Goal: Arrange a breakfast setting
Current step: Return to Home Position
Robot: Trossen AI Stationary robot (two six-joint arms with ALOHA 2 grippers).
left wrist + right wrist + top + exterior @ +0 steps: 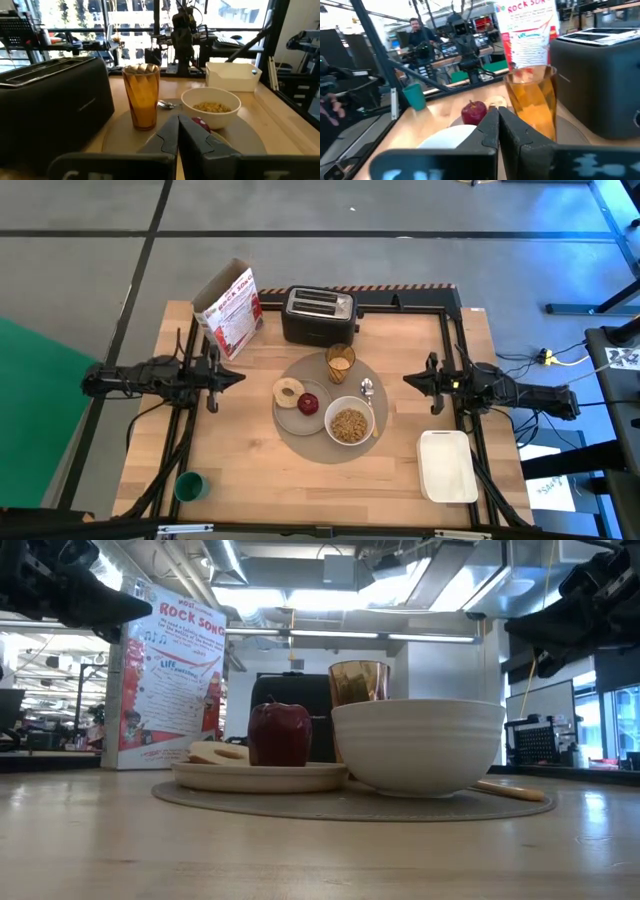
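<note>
Grey mat lies at the middle of the table, and the whole breakfast is on it. The small grey plate takes the left half and carries the ring-shaped bread with the red apple just beside it. The white bowl, with cereal in it, sits on the near right. The amber cup stands upright at the far edge, close to the black toaster.

And the spoon! It lies flat at the bowl's right. Its long axis runs far-to-near, the metal head pointing toward the toaster side and the yellowish handle trailing toward the near edge, close against the bowl.

Now the 2 arms. The left tool hangs off the mat's left side, clenched on nothing, its fingers pressed together. The right tool mirrors it on the right, pinched closed too and carrying nothing. Both are well apart from the dishes.

Nothing looks left to place, so this is the retreat home. I'd say the good way is straight back, each arm to its own side, at a height above the cup, the tallest piece. The right arm needs a clean line away from the spoon handle and past the white tray.
</note>
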